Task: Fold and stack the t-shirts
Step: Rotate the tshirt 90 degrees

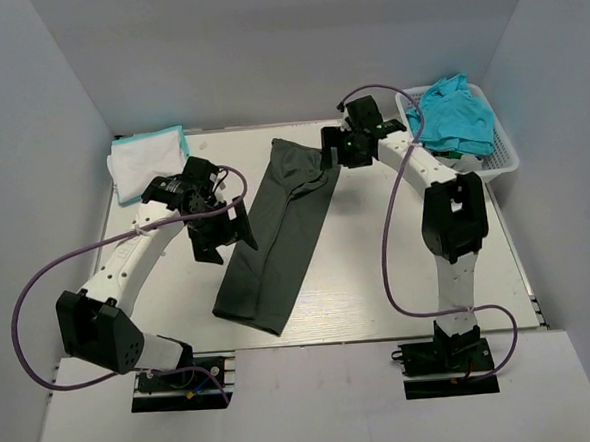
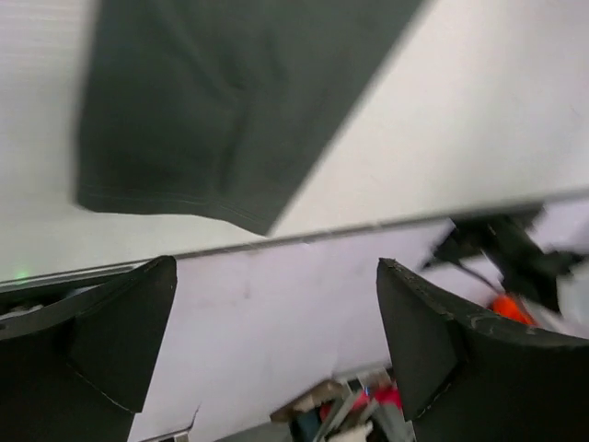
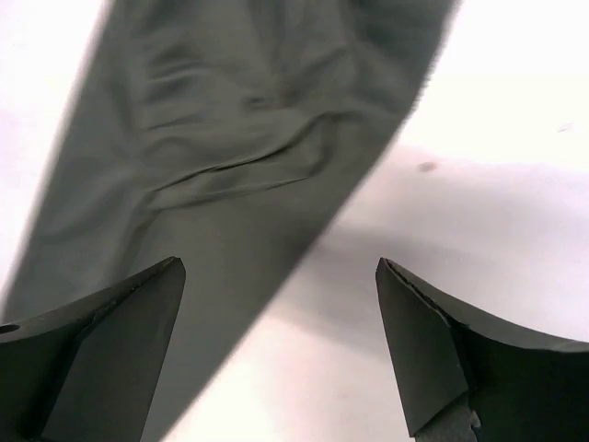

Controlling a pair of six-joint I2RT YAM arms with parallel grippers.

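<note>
Top external view: dark charcoal t-shirt (image 1: 279,237) folded into a long narrow strip, flat on the worktop (image 1: 379,276). Runs slantwise, far end near the middle of the far edge, near end left of centre and close to the near edge. Creased about a third of the way down from the far end.

Just beside the strip's left long edge, about halfway along: left gripper (image 1: 226,237), claw spread wide, nothing between the fingers. Cannot tell from above whether a fingertip touches the cloth.

At the strip's far right corner: right gripper (image 1: 333,149), claw likewise spread wide, gripping nothing.

In the far left corner of the worktop: white t-shirt (image 1: 144,168), folded into a rough square, with a turquoise edge showing along its far side. Well apart from the charcoal strip.

At the far right corner: white lattice basket (image 1: 507,160), with a crumpled turquoise t-shirt (image 1: 457,116) heaped inside and rising above the rim.

Left wrist view: both fingers far apart at the bottom of the picture, open air between them. Beyond them, the near end of the charcoal strip, hem seam visible, close to the worktop's near edge.

Right wrist view: fingers far apart, hanging over the right long edge of the charcoal strip where the cloth puckers into ridges. Bare white worktop to the right of that edge.
</note>
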